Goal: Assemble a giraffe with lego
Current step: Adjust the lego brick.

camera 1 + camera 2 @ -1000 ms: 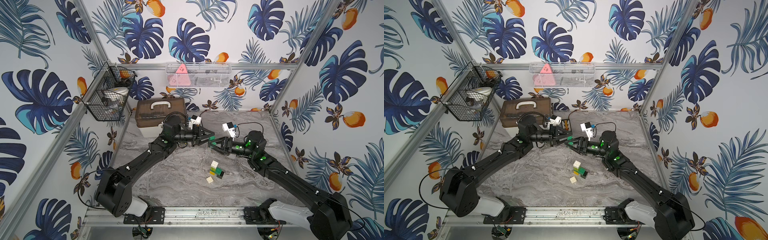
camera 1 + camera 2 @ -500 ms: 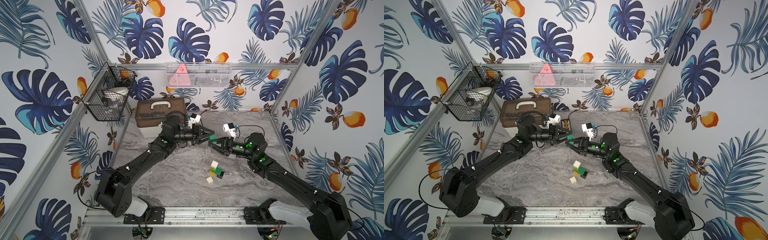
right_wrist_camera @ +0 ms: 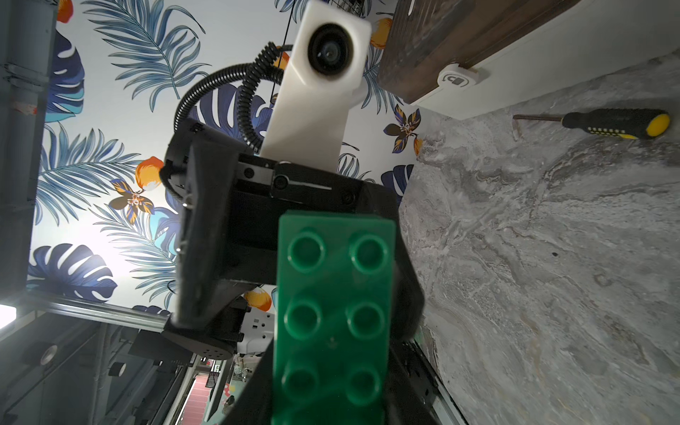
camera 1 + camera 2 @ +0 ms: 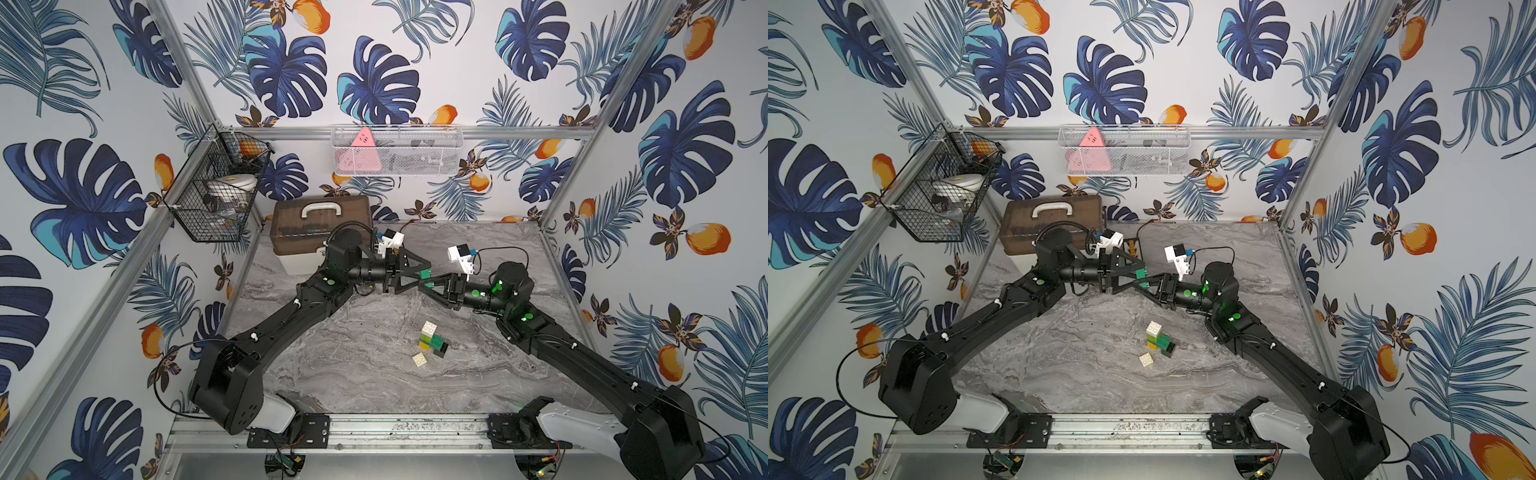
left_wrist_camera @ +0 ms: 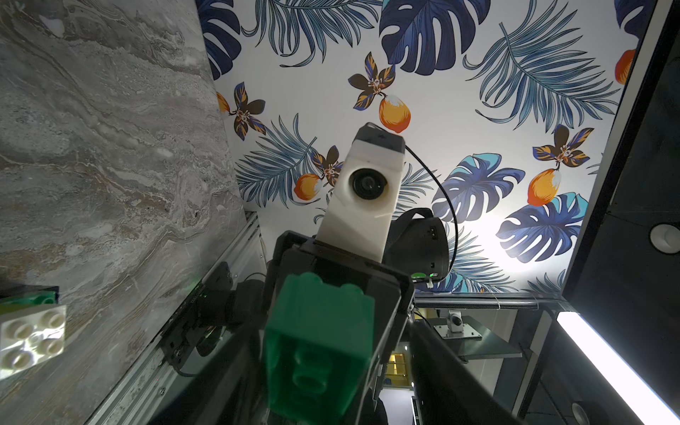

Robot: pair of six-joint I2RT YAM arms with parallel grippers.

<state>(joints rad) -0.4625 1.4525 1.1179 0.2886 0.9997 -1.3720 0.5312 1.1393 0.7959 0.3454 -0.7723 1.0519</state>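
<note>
At centre frame, left gripper (image 4: 425,275) has just spread clear of the dark green brick (image 3: 333,312); right gripper (image 4: 428,285) grips it tight. Handover looks complete.

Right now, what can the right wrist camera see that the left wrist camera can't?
Only the right wrist view: a screwdriver with a black and yellow handle lying on the table, the brown case, and the studded top of the dark green brick.
Only the left wrist view: a white brick on the table, a sliver of green brick next to it.
Both: that dark green brick, the marble table, the leafy wallpaper, and the opposite arm's white camera.
</note>
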